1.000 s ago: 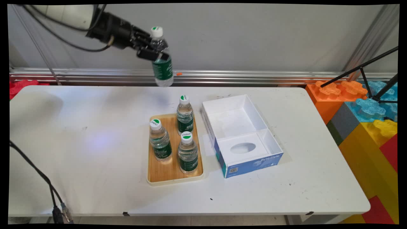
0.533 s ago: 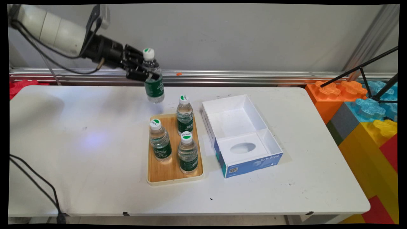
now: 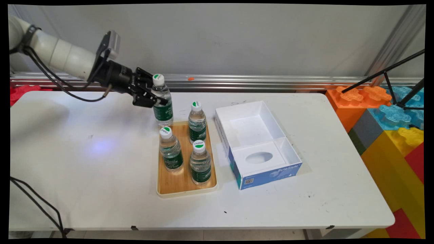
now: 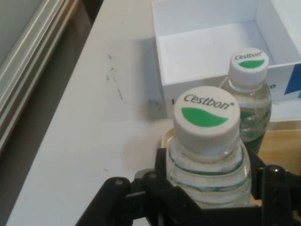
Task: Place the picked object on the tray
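Observation:
My black gripper (image 3: 156, 99) is shut on a clear water bottle (image 3: 162, 107) with a green label and a white cap, gripping it just under the neck. The bottle hangs upright over the far left corner of a wooden tray (image 3: 169, 184); whether its base touches the tray I cannot tell. Three like bottles stand on the tray: one at the far right (image 3: 197, 122), one at the left (image 3: 171, 150), one at the near right (image 3: 200, 163). In the hand view the held bottle (image 4: 207, 155) fills the space between the fingers, and a second bottle (image 4: 248, 96) stands behind it.
An open white box (image 3: 252, 130) with a blue front and an oval-holed insert lies right of the tray; its wall (image 4: 197, 82) shows in the hand view. Big coloured blocks (image 3: 390, 125) and a black tripod stand past the table's right edge. A metal rail (image 3: 237, 82) runs along the wall.
The arm has carried the held bottle down and slightly left, from high in front of the wall to just above the tray's far left corner. The three bottles on the tray stayed put.

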Controlling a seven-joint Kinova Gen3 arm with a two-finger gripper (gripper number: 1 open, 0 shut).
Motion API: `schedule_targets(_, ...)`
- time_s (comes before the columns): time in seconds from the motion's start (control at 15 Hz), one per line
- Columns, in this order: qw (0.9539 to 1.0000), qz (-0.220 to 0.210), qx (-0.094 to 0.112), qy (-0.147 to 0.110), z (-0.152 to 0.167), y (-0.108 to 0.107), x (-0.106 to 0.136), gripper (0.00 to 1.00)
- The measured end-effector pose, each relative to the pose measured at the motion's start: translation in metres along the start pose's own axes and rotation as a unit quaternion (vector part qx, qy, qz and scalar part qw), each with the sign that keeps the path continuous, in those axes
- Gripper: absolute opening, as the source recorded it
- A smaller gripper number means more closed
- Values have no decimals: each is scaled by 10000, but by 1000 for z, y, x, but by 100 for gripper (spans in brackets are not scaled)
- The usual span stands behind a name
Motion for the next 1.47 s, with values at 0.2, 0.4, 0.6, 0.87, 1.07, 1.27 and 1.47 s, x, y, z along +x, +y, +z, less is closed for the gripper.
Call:
schedule_targets(0.2, 9999, 78, -86, 44, 13, 2, -7, 0)
schedule_targets(0.4, 9997, 150, -150, 75, 24, 4, -13, 0)
schedule_targets(0.6, 9995, 250, -191, 101, 33, 5, -18, 0)
schedule_targets(0.87, 9990, 354, -232, 120, 41, 6, -23, 0)
schedule_targets(1.07, 9988, 404, -254, 118, 45, 7, -25, 0)
schedule_targets(1.27, 9986, 442, -274, 101, 47, 7, -28, 0)
schedule_targets(1.47, 9984, 476, -285, 72, 49, 8, -31, 0)
